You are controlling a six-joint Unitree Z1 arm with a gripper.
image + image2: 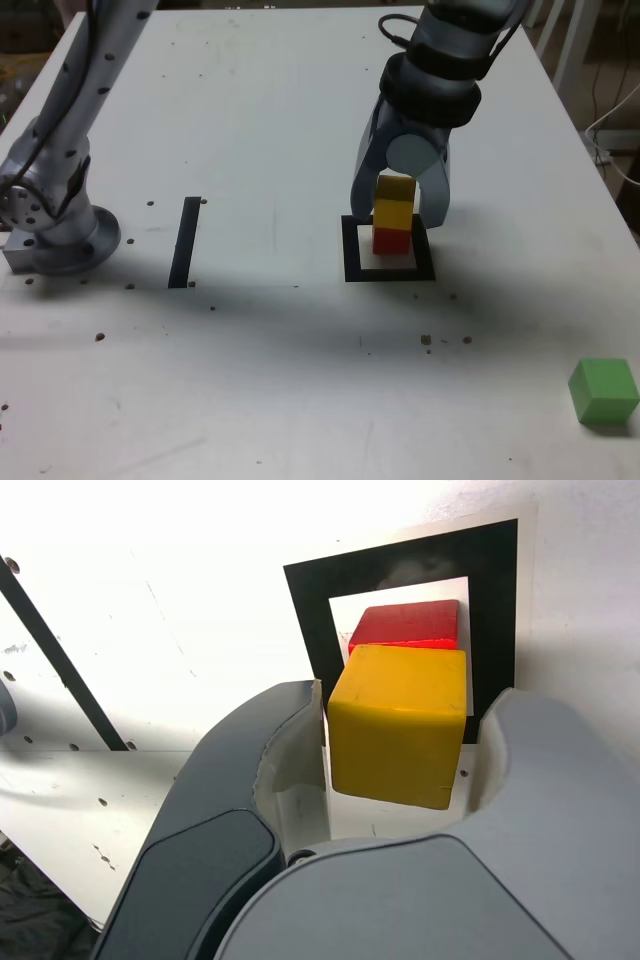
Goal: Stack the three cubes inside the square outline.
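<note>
while the yellow cube (398,725) sits between the two fingers of the gripper (398,742), the red cube (408,625) lies just beyond the fingertips, beneath the yellow one and inside the square outline (497,610). the fingers stand apart, with a visible gap on at least one side of the yellow cube in the wrist view, so it looks unclamped and seems to rest on the red cube. the green cube (604,391) is on the table (230,400), well apart from the fingers, toward the exterior view's lower right.

the step in hand, as i judge it, is leaving the yellow cube on the red one. to do it well, the fingers should open evenly until both sides are free, with no twist, since a finger dragging on one face could pull the yellow cube off or shift the red one below. then the hand should draw back along the line of its fingers, slowly, until the tips are past the cube. only after that should it swing toward the green cube, wide of the two-cube stack, which could topple easily.
</note>
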